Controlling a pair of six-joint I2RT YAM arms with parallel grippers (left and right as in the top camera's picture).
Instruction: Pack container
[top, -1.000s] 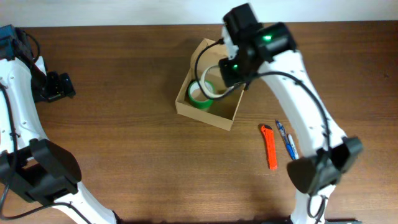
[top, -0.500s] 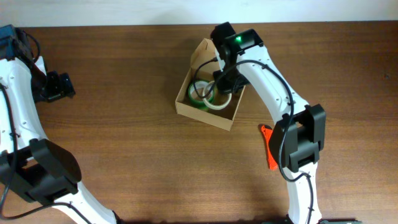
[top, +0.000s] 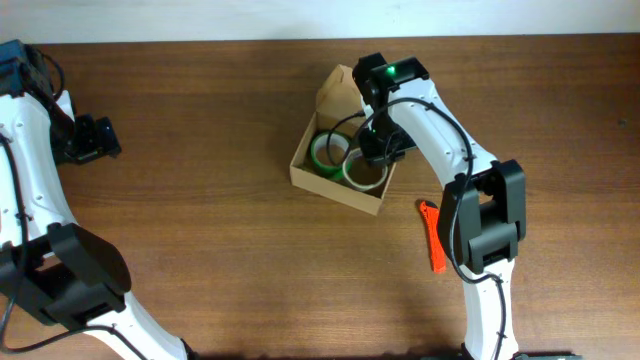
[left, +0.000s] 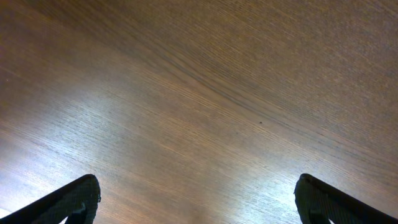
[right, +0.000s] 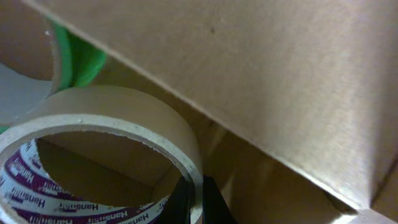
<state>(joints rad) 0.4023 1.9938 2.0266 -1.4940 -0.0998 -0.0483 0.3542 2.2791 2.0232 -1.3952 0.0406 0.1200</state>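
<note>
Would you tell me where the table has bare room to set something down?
The widest bare wood lies between the left gripper and the box; the strip in front of the box is free. It is crowded inside the box, with a green tape roll, a tan roll and the right gripper, and beside the orange cutter.

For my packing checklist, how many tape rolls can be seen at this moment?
2. Both lie inside the cardboard box: a green roll in its left part, and a beige roll in its right part, beside the right arm. The arm may hide others.
</note>
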